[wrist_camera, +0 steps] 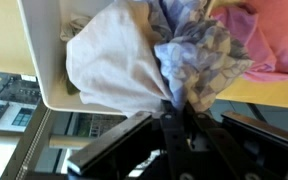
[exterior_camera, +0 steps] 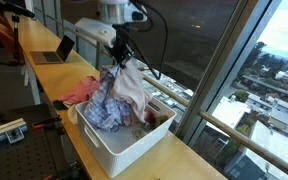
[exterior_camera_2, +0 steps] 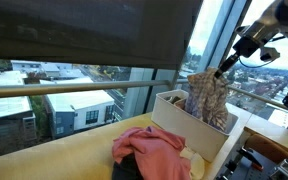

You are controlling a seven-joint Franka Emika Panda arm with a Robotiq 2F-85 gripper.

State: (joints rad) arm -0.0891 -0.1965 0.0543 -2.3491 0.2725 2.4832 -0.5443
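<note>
Fingers (wrist_camera: 170, 122) are clamped shut on the top of a cloth bundle (exterior_camera: 119, 88), 2 pieces pinched together: 1 off-white, 1 blue plaid. Only 1 arm on this rig, so no question of which is nearer.

Key relation: the bundle hangs straight down from the fingers, long axis vertical, pinch point at the top end. Its lower end sits inside the white bin (exterior_camera: 124, 152), below the rim in both exterior views. Can't tell whether it reaches the bin floor. More fabric lies in the bin beside it, with a reddish bit toward the right.

The bin stands on the wooden worktop (exterior_camera: 42, 78) along the window (exterior_camera: 234, 60). A pink cloth (exterior_camera: 77, 93) lies on the worktop just left of the bin, outside its wall. A laptop (exterior_camera: 56, 50) sits far left, well apart.

Wrist view: bundle in the middle, bin wall at left, pink cloth at the right edge.
</note>
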